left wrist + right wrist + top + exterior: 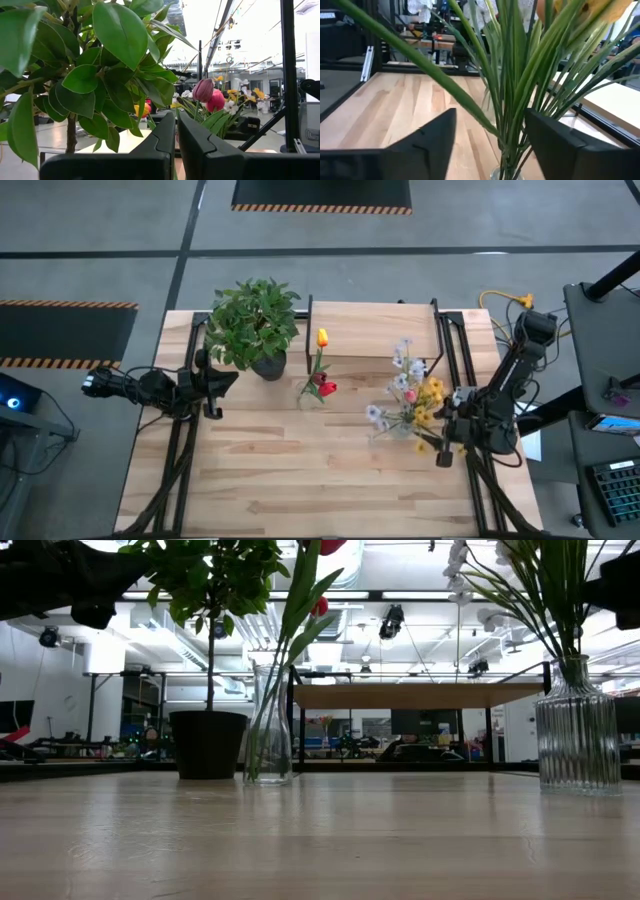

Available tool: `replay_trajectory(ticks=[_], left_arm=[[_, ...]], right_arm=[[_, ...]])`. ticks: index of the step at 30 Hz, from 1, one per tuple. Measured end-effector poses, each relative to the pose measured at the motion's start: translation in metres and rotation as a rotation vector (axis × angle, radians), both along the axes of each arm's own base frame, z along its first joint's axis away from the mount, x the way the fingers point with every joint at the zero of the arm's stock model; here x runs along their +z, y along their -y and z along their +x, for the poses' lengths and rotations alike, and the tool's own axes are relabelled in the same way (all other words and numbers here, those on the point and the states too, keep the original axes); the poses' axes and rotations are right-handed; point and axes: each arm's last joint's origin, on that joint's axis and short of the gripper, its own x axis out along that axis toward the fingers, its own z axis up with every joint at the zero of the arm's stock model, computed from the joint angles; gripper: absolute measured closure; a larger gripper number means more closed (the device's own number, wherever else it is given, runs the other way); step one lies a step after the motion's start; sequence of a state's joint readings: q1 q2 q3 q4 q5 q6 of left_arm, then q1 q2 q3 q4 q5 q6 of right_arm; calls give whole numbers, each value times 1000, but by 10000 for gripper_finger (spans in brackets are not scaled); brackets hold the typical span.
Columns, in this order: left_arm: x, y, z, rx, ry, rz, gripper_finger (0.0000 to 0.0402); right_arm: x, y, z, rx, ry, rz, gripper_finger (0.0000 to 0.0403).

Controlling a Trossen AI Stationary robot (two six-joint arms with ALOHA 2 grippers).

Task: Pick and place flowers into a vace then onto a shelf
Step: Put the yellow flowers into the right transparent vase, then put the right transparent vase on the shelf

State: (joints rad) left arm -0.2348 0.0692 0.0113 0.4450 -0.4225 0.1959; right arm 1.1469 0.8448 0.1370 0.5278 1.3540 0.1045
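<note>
Two vases of flowers stand on the slatted table. A slim clear vase (pixel 270 730) holds the red and yellow tulips (pixel 320 380). A ribbed glass vase (pixel 578 735) holds white-lilac sprigs and yellow clusters (pixel 412 395). The pale wooden shelf (pixel 375 330) stands behind them at the far edge. My right gripper (pixel 491 117) is open, level at the ribbed vase's right, and its fingers stand on either side of the green stems (pixel 512 95) above the neck; no touch shows. My left gripper (pixel 222 385) is shut and hovers left of the potted plant.
A bushy green plant in a dark pot (pixel 256 330) stands at the shelf's left end, close in front of my left gripper. Black frame bars (pixel 452 345) run beside the shelf. Bare tabletop (pixel 320 480) lies along the near half.
</note>
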Motion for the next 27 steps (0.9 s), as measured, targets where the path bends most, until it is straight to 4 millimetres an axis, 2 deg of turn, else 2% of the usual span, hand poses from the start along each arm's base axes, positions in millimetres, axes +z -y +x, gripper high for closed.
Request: replay_trajectory(ticks=[6,11,27], left_arm=[[0,0,0,0,0,0,397],[0,0,0,0,0,0,397],[0,0,0,0,0,0,397]], right_arm=[[2,-5,-10,19,12,1,116],[3,-9,-17,57,19,18,83],[3,-21,-45,270,26,165,79]])
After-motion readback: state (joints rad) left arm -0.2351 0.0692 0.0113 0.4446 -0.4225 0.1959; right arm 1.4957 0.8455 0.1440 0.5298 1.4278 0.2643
